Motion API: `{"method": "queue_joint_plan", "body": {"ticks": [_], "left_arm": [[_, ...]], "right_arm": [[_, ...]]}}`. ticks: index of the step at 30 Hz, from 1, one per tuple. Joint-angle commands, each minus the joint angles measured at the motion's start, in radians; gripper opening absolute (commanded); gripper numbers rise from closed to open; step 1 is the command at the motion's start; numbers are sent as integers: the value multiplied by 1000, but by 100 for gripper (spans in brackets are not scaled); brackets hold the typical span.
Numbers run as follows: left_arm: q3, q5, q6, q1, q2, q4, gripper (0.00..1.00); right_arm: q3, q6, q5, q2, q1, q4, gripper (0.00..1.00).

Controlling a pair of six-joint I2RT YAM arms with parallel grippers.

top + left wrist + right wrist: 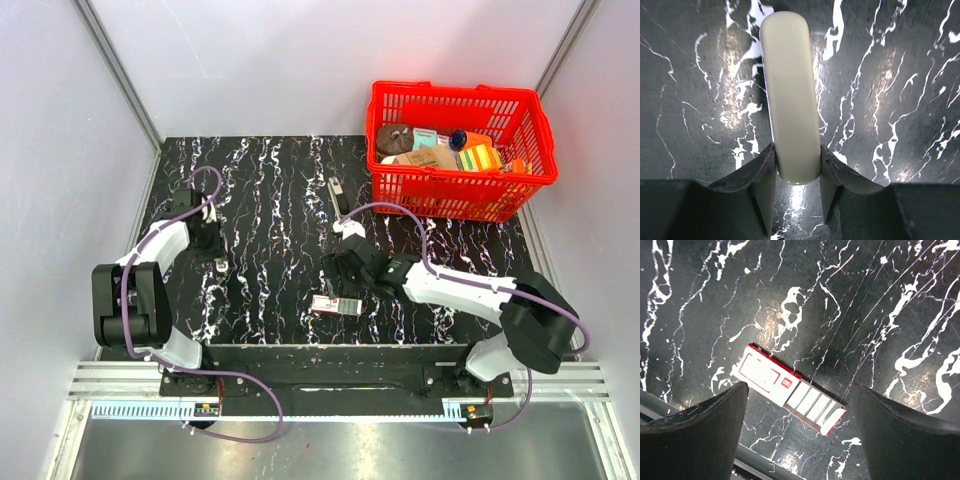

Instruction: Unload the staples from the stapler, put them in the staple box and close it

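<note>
From above, a black table (260, 200) veined white sits between pale walls (250, 60), with metal rails (110, 385) along its near edge. A red basket (440, 195) of goods fills the far right corner. A grey-and-black object lies mid-table toward the far edge, near the basket's left side, clear of both arms. The right gripper (342, 272) hangs by a box (335, 305) toward the near edge. The left gripper (215, 250) is toward the left edge.

Only the left wrist view shows its fingers (765, 170) clamped on the cream stapler (790, 95).

The right wrist view shows the jaws spread wide above the red-and-white box, touching nothing. The box's tray (815, 405) is slid out.
</note>
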Motion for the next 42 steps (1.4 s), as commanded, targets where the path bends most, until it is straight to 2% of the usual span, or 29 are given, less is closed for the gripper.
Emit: {"method": "queue_joint_plan", "body": {"ticks": [1, 4, 7, 9, 11, 14, 15, 19, 20, 25, 27, 30, 39, 42], "left_arm": [[-28, 29, 80, -16, -34, 2, 13], [-31, 84, 89, -20, -31, 4, 22], [-31, 127, 97, -26, -41, 1, 41], [-17, 141, 108, -26, -55, -16, 56], [4, 147, 124, -25, -84, -39, 71], [23, 139, 138, -20, -167, -56, 97], [26, 141, 167, -16, -198, -59, 99], [66, 155, 195, 15, -319, -98, 99], [74, 155, 198, 33, -342, -105, 99], [126, 200, 197, 193, -388, -147, 99], [149, 269, 207, 260, -365, -173, 90], [166, 302, 232, 326, -328, -202, 77], [114, 268, 357, 445, -261, -225, 63], [92, 228, 393, 458, -252, -222, 60]], "right_arm": [[67, 42, 1, 55, 20, 8, 89], [120, 52, 32, 99, 27, -41, 89], [204, 65, 80, 161, 35, -150, 91], [267, 69, 118, 201, 44, -211, 99], [339, 77, 168, 224, 58, -255, 99], [416, 244, 285, 241, 67, -278, 100], [433, 235, 247, 253, 63, -281, 100], [501, 63, 124, 336, 53, -250, 99], [530, 83, 127, 362, 53, -253, 99], [870, 75, 173, 587, 76, -425, 92], [991, 69, 170, 664, 89, -439, 91], [1143, 78, 146, 766, 106, -442, 91], [1609, 91, 63, 1073, 142, -522, 90], [1715, 98, 37, 1146, 144, -529, 89]]}}
